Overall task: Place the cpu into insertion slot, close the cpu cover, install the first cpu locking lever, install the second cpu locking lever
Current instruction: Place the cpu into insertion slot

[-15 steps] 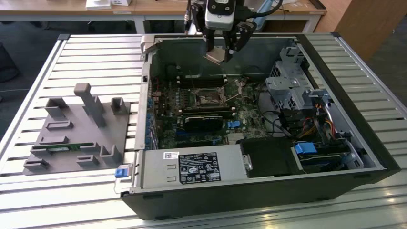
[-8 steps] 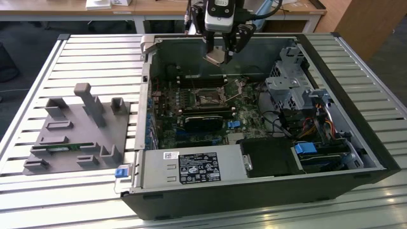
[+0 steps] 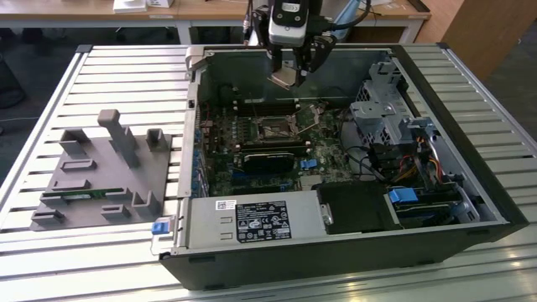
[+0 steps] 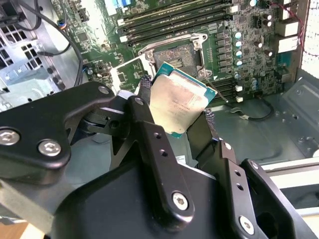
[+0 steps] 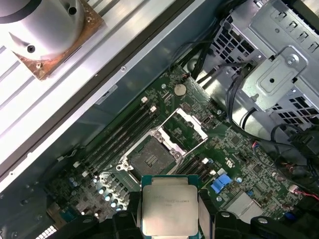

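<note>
My gripper point(image 3: 292, 74) hangs over the back of the open computer case, shut on the cpu point(image 3: 282, 80), a flat square chip with a pale metal top. In both wrist views the cpu point(image 4: 180, 101) point(image 5: 168, 205) sits with its metal top in view between the two black fingers point(image 4: 149, 129). Below it on the green board lies the insertion slot point(image 5: 149, 155) point(image 4: 175, 55) point(image 3: 273, 130), a square socket with a dark centre, nothing in it. The cpu cover point(image 5: 182, 127) point(image 4: 125, 73), a silvery frame, stands flipped open beside the slot.
The case point(image 3: 470, 207) lies on its side on a slatted metal table point(image 3: 126, 75). A power supply point(image 3: 251, 220) and a drive cage point(image 3: 386, 113) surround the board. A grey parts fixture point(image 3: 100, 170) sits at the exterior view's left.
</note>
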